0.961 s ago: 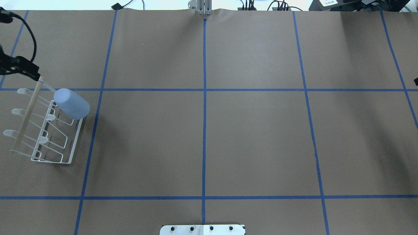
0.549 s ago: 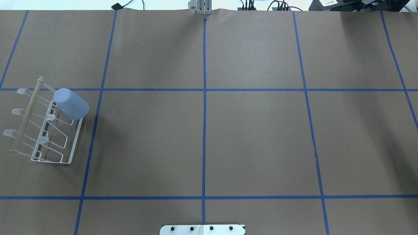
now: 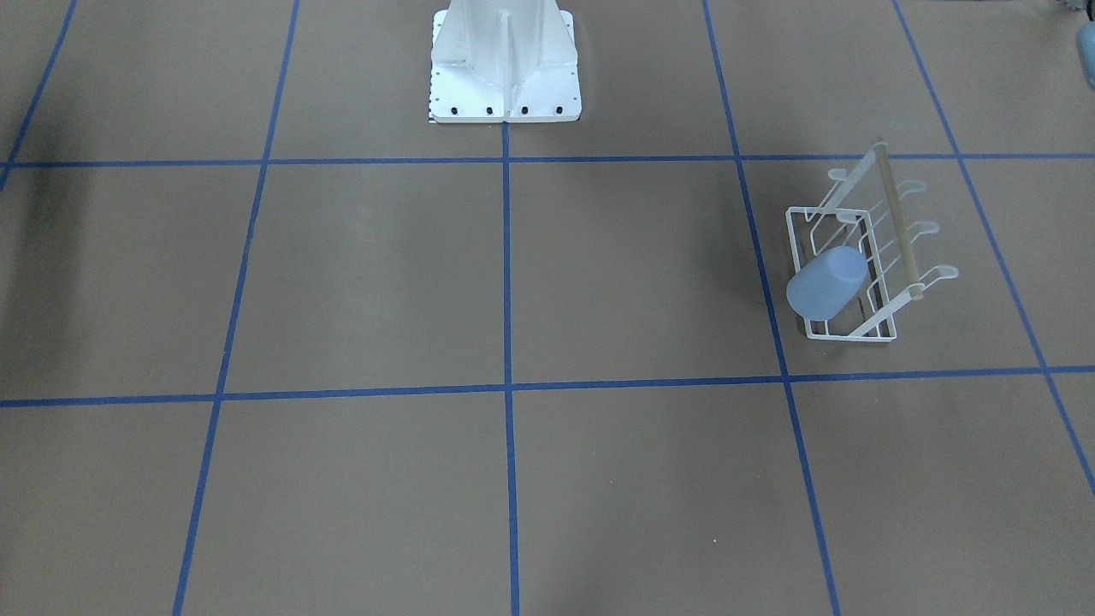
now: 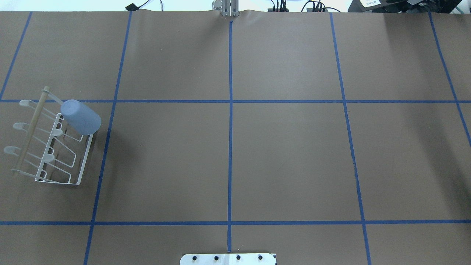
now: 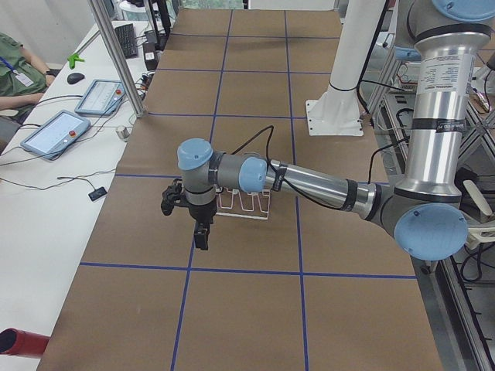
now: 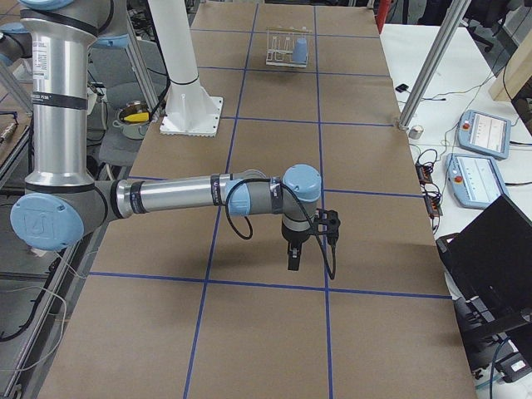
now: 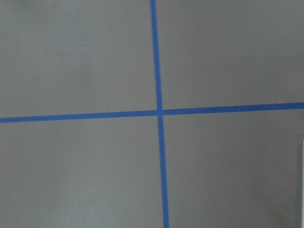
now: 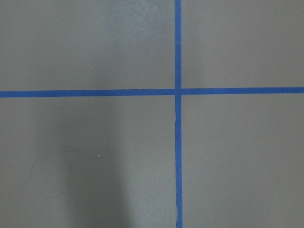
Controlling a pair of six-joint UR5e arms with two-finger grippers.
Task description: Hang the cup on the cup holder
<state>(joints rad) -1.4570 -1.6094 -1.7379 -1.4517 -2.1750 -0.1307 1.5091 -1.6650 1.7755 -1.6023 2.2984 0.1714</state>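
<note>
The pale blue-grey cup (image 4: 81,117) hangs upside down and tilted on a far-end peg of the white wire cup holder (image 4: 85,158) with a wooden top bar. Both show in the front view, the cup (image 3: 825,284) on the holder (image 3: 894,222). No gripper touches them. My left gripper (image 5: 199,236) shows only in the exterior left view, pointing down over the table in front of the holder (image 5: 246,204); I cannot tell if it is open. My right gripper (image 6: 293,258) shows only in the exterior right view, far from the holder (image 6: 283,48); its state is unclear too.
The table is brown paper with a blue tape grid. The white robot pedestal (image 3: 505,60) stands at the middle of the robot's edge. Both wrist views show only paper and tape crossings. Tablets and cables lie on side tables beyond the far edge.
The left gripper, at the overhead view's upper left edge one second ago, has left that view. The cup and holder have not moved.
</note>
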